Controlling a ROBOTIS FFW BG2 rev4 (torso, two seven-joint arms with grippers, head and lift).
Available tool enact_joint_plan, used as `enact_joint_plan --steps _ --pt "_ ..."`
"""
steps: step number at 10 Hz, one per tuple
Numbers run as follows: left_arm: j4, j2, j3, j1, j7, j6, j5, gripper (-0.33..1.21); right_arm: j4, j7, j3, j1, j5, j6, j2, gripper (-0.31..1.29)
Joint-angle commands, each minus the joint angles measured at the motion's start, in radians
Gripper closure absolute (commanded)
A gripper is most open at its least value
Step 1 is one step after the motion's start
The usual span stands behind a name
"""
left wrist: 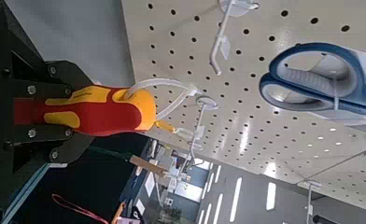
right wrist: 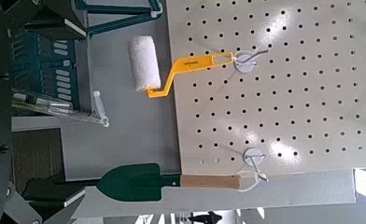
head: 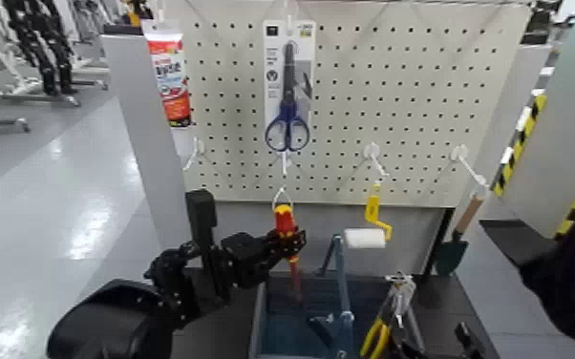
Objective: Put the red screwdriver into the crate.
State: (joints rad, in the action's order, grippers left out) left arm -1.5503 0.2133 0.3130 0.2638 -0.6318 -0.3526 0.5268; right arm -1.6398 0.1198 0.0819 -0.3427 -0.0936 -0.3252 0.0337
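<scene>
Gripping the red screwdriver (head: 286, 219) by its red-and-yellow handle, the left gripper (head: 292, 245) has its jaws pinched around it, in front of the pegboard (head: 224, 105). The tool hangs near upright, shaft down, above the crate (head: 260, 320). A white loop (left wrist: 162, 86) extends from the handle's end toward a pegboard hook (left wrist: 202, 126). The right gripper (head: 435, 342), jaws spread, is at the lower right of the head view, near the crate.

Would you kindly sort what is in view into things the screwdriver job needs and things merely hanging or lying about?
Needed:
- red screwdriver
- crate
- left gripper, shut on the screwdriver

Not needed:
- blue-handled scissors
- paint roller
- trowel
- glue tube
</scene>
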Motion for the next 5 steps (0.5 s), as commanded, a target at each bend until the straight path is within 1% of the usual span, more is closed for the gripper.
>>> enact_joint_plan --steps 1,4,5 --pt "0.072 -0.002 0.038 -0.001 -0.002 0.038 0.036 1.15 0.000 0.000 0.001 0.001 0.000 0.000 0.000 0.13" --pt "0.153 -0.005 0.087 0.008 0.001 0.064 0.053 1.15 0.002 0.000 0.002 0.001 -0.002 0.000 0.000 0.13" --pt "0.185 -0.006 0.107 0.009 0.006 0.080 0.087 1.15 0.002 0.000 0.004 0.001 -0.002 -0.002 -0.002 0.13"
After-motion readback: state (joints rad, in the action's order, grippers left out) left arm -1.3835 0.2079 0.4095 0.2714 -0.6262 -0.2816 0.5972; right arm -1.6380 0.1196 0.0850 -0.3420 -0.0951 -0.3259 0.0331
